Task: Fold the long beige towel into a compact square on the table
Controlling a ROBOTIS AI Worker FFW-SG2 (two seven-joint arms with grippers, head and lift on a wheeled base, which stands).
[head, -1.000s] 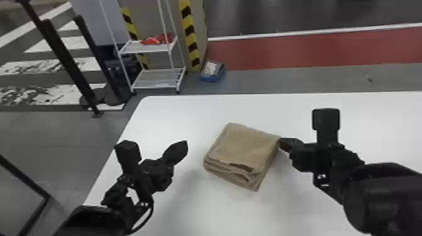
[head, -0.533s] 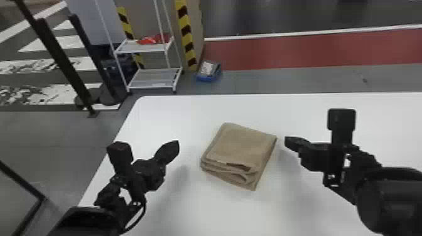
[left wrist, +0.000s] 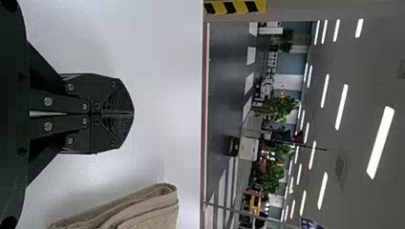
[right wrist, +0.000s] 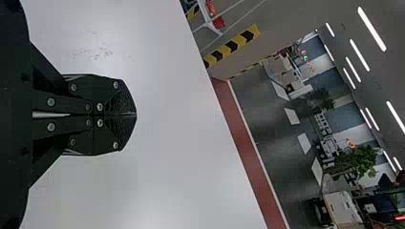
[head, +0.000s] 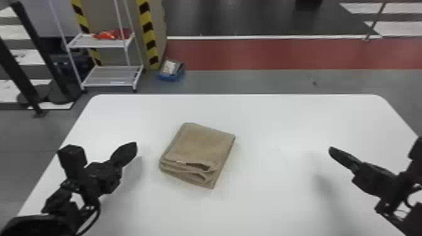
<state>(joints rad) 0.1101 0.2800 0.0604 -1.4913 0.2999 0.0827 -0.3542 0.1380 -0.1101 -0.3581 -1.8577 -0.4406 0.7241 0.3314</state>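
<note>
Over to the floor beyond the counter (head: 276, 119), and there's a blue bin (head: 171, 77) with a pale item (head: 169, 67) in it. Beside it, the white rack (head: 105, 76) carries red and orange items (head: 108, 34) on its upper shelf.

And here's the towel (head: 201, 141), folded into a thick, near-square stack, lying flat left of the counter's middle! It sits askew, its sides slanting rightward towards the far end; the long axis is hard to call. Layered folds face the robot, gaping slightly near the right corner.

On the towel's left, near but apart, the left end effector (head: 133, 149) is closed, fingers together. Well apart on the right, the right end effector (head: 332, 150) is closed too. Back on the floor, striped posts (head: 147, 34) flank the rack, with black posts (head: 40, 47) farther left.
</note>
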